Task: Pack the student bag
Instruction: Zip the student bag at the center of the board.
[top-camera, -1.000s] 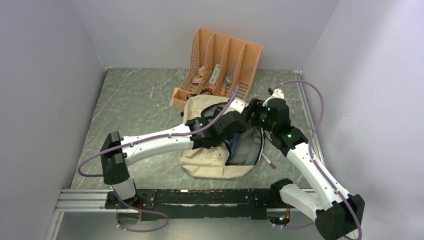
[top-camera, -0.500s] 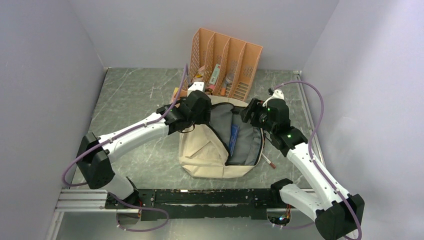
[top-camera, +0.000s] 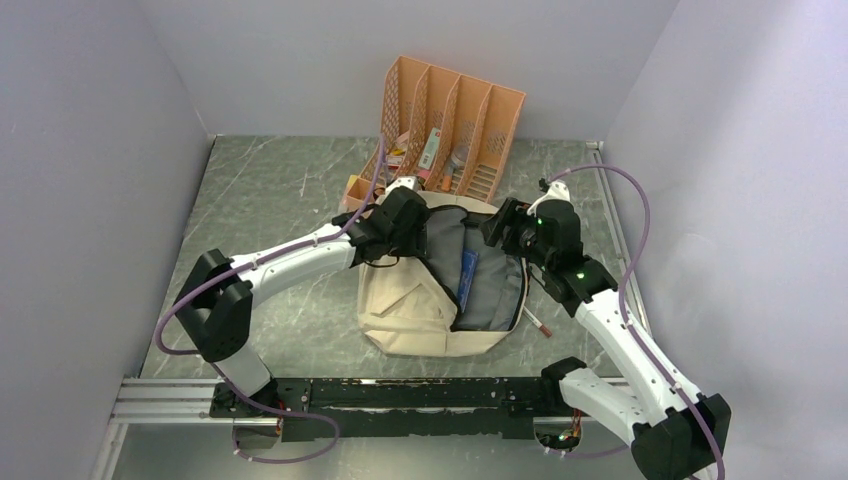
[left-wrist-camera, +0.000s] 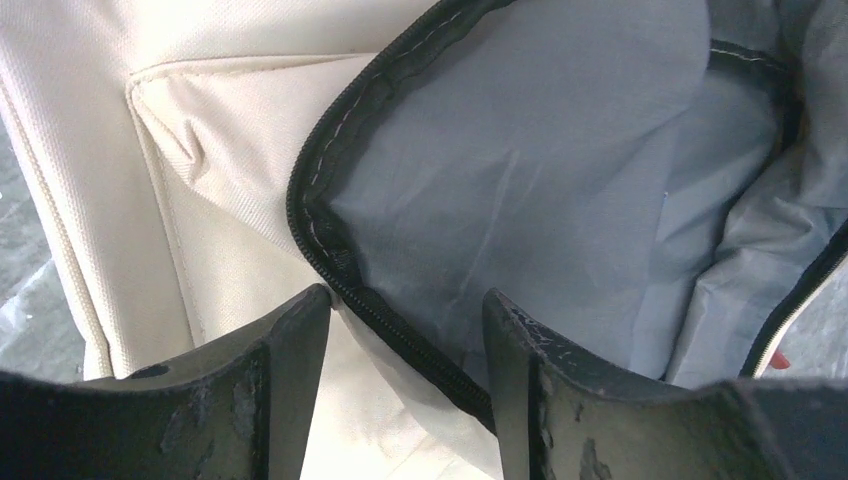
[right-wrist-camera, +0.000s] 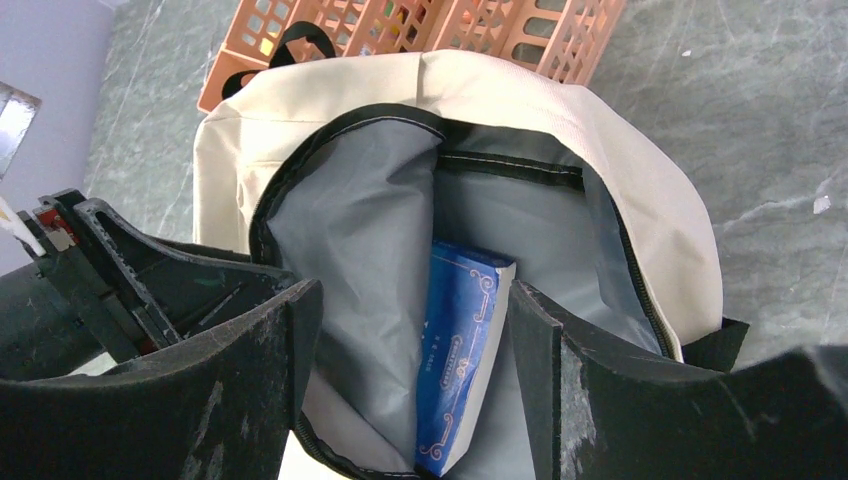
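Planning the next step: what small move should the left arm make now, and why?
Probably close the left gripper on the zipper edge: its open jaws straddle that rim of the student bag. Pinning the mouth wide seems useful, since a blue book shows inside and the right gripper hovers open and empty above the opening.

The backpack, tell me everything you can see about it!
The student bag is a soft cream fabric backpack lying flat on the marbled table, top end by the orange organizer. Its dark zipper is undone and the mouth gapes, showing grey lining and a blue book inside. A black loop handle sits at its top. The left gripper stands open astride the zipper rim; the right gripper hovers open over the mouth.
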